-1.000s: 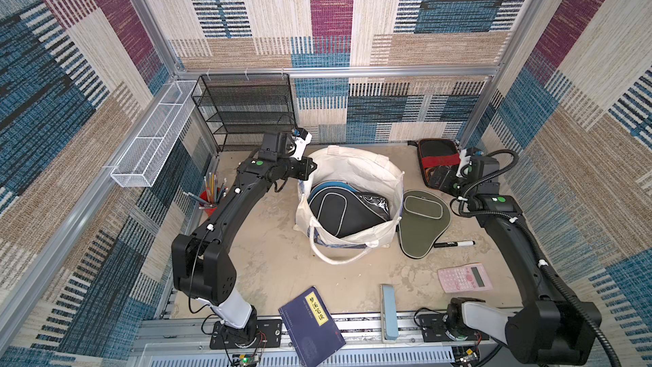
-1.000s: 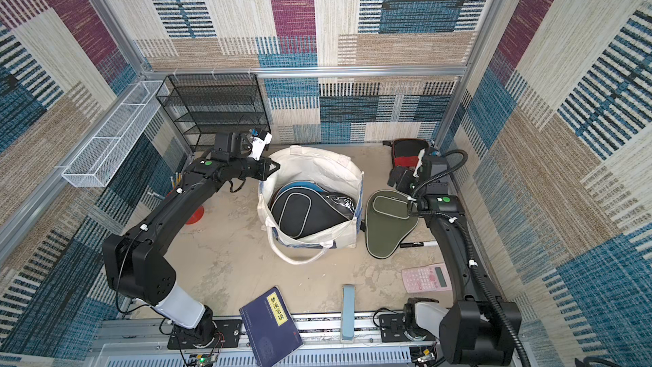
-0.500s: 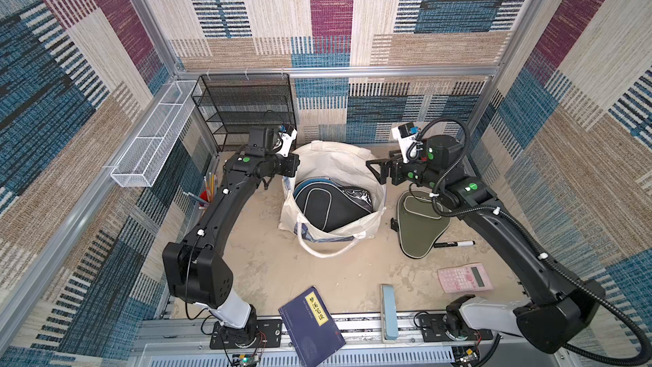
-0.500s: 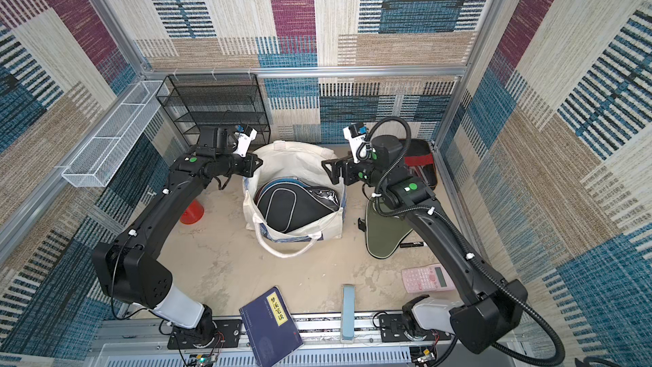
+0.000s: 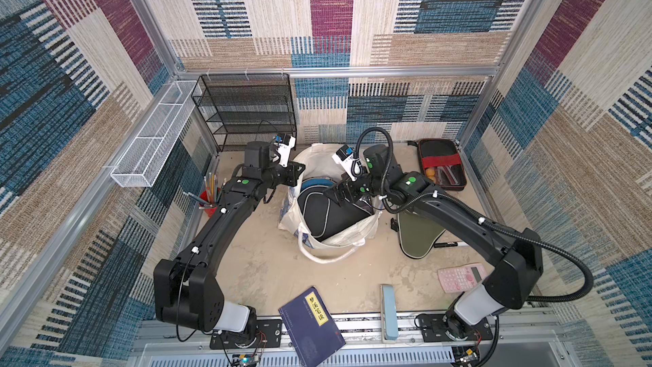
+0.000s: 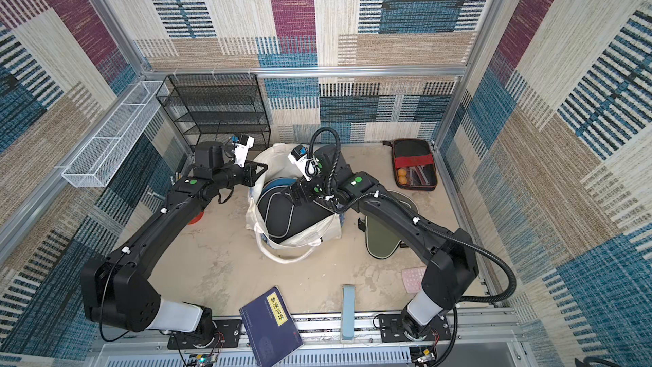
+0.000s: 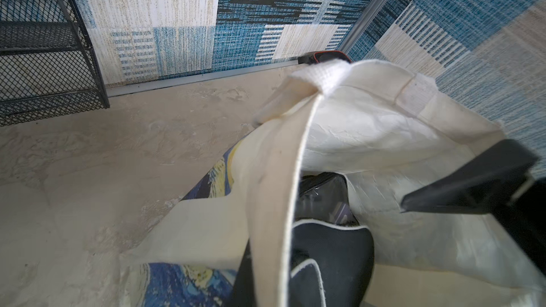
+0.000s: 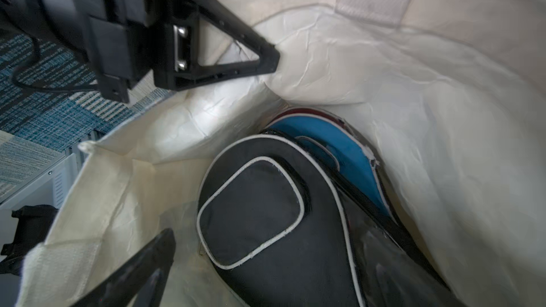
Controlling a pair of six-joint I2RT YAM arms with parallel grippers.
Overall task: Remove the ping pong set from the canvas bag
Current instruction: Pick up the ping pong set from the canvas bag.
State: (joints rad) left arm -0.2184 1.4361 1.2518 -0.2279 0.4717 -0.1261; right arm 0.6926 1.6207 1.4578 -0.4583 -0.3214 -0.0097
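The canvas bag (image 5: pixel 356 234) (image 6: pixel 328 227) stands open mid-table. My left gripper (image 5: pixel 298 171) (image 8: pixel 266 57) is shut on its far left rim (image 7: pixel 274 202) and holds the mouth apart. Inside lies a black paddle cover (image 5: pixel 328 213) (image 8: pixel 266 208) on a blue cover (image 5: pixel 315 182) (image 8: pixel 339 143), with a sliver of maroon cover (image 8: pixel 295 111) beneath. My right gripper (image 5: pixel 335 195) (image 6: pixel 296 195) hangs open inside the mouth just above the black cover; both fingers show. An olive green cover (image 5: pixel 420 238) and the black case with a red band (image 5: pixel 441 165) lie on the table to the right.
A black mesh rack (image 5: pixel 247 111) and a white wire basket (image 5: pixel 155 135) stand at the back left, with a red pen cup (image 5: pixel 208 203) under my left arm. A blue book (image 5: pixel 312 326), a pale blue block (image 5: pixel 388 312), a pink calculator (image 5: pixel 462 277) and a marker (image 5: pixel 448 244) lie in front.
My right arm swung from the black case at the right over to the bag's mouth. My left gripper pulled the rim and the bag leftward.
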